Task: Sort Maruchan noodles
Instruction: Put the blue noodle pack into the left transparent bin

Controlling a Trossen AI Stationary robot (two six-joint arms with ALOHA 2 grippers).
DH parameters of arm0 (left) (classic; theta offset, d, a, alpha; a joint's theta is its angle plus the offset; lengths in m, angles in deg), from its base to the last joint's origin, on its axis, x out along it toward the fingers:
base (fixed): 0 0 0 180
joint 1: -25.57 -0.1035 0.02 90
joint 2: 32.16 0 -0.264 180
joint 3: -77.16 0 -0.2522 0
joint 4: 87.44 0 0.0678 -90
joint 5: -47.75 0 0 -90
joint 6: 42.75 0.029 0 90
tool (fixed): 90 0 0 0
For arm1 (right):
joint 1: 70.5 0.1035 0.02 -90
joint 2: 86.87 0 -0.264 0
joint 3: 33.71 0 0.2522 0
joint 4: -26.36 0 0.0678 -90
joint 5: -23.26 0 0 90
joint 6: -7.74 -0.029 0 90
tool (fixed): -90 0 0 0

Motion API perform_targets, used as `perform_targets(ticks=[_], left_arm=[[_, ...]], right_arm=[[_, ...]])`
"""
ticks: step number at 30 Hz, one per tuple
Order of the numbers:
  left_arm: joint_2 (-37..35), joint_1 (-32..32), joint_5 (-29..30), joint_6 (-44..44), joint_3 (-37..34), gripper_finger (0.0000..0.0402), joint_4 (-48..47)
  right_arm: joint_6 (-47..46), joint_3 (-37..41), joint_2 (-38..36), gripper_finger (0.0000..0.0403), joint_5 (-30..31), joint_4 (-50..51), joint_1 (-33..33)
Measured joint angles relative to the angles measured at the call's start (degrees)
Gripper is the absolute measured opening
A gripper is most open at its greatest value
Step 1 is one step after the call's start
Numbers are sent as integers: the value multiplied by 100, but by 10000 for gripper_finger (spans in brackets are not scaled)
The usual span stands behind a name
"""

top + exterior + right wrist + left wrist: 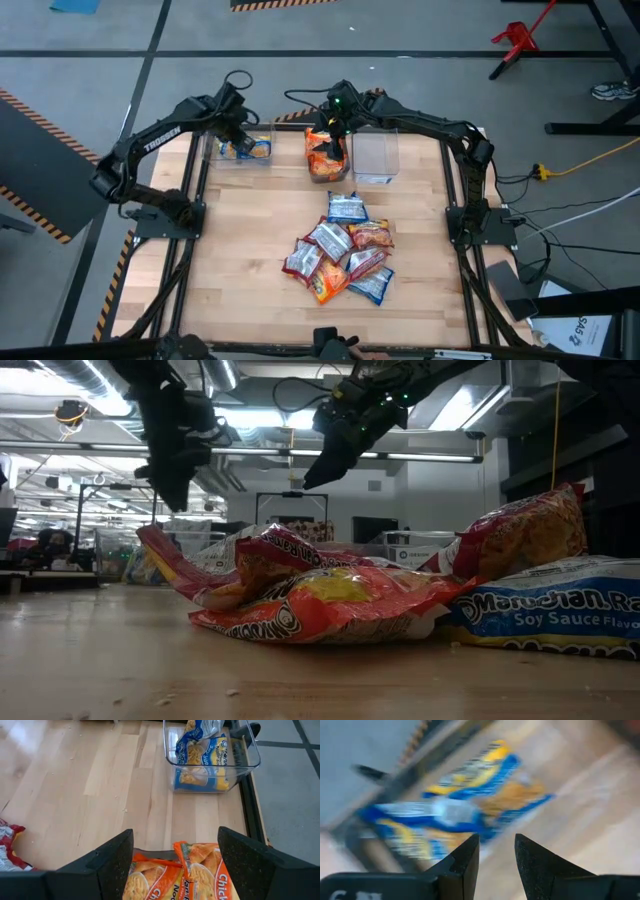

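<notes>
**Sort in progress: both grippers over far bins, pile waiting**

I see left gripper [238, 128] empty, jaws parted, above blue packets [247, 149]. Right gripper [337, 132] wide open over orange packets [327, 158]. Remaining packets [340, 258] mid-table: light, crinkly, probably slippery; I'd pinch an edge.

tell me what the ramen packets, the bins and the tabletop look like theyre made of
Ramen packets: thin glossy plastic film, crinkled, with glints. Bins: clear rigid plastic; contents show through the walls. Tabletop: pale wood planks with visible grain, probably butcher block.
</notes>
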Motion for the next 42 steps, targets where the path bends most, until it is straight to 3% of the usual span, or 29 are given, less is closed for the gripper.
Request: perform_targets(ticks=[6, 14, 17, 21, 24, 30, 42], left_arm=[[27, 249, 1119, 659, -32, 120, 14], [142, 280, 1254, 969, -32, 120, -271], [191, 279, 1326, 431, -36, 120, -281], [83, 281, 1188, -1118, -36, 109, -424], [-78, 282, 1077, -1756, -36, 94, -529], [-67, 169, 1399, -2024, -237, 94, -415], [-65, -237, 734, -2317, -1518, 171, 1424]], right_arm=[[0, 0, 0, 278, 0, 0, 0], [3, 0, 0, 278, 0, -1, 0], [3, 0, 0, 278, 0, 0, 0], [-17, 2, 0, 278, 24, 0, 0], [-24, 2, 0, 278, 90, 0, 0], [-30, 2, 0, 278, 109, 2, 0], [-41, 2, 0, 278, 109, 4, 0]])
